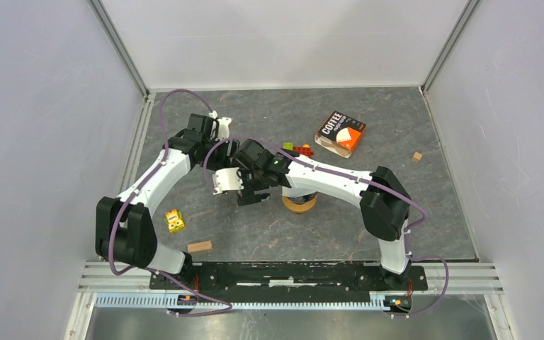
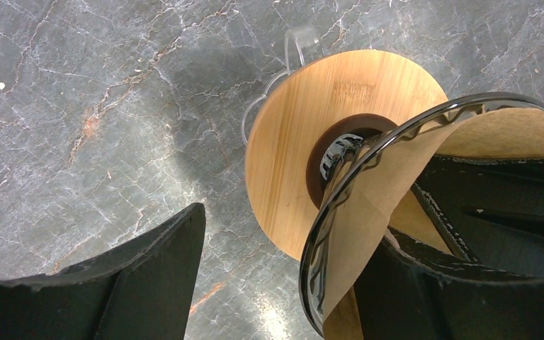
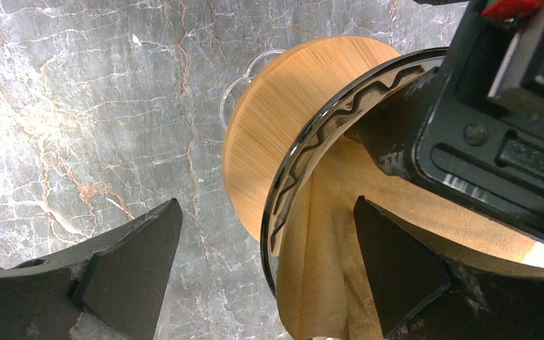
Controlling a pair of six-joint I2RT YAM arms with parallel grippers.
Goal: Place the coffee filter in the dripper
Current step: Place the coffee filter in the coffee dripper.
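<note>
The dripper has a glass cone with a dark rim [image 2: 324,216] on a round wooden collar [image 2: 294,142], and its clear handle points away. A brown paper coffee filter [image 2: 368,205] lies inside the cone against the glass and also shows in the right wrist view [image 3: 326,248]. My left gripper [image 2: 297,227] is open and straddles the rim, with one finger inside the filter and one outside. My right gripper [image 3: 268,205] is open and straddles the rim the same way. In the top view both grippers meet mid-table, left [image 1: 227,180] and right [image 1: 249,193], and the wooden collar [image 1: 299,204] is hidden beneath them.
An orange and black coffee filter box [image 1: 340,133] lies at the back right. Small coloured toy blocks [image 1: 297,149] sit near it. A yellow block [image 1: 175,221] and a wooden block [image 1: 199,246] lie front left. A small wooden cube [image 1: 416,156] sits far right.
</note>
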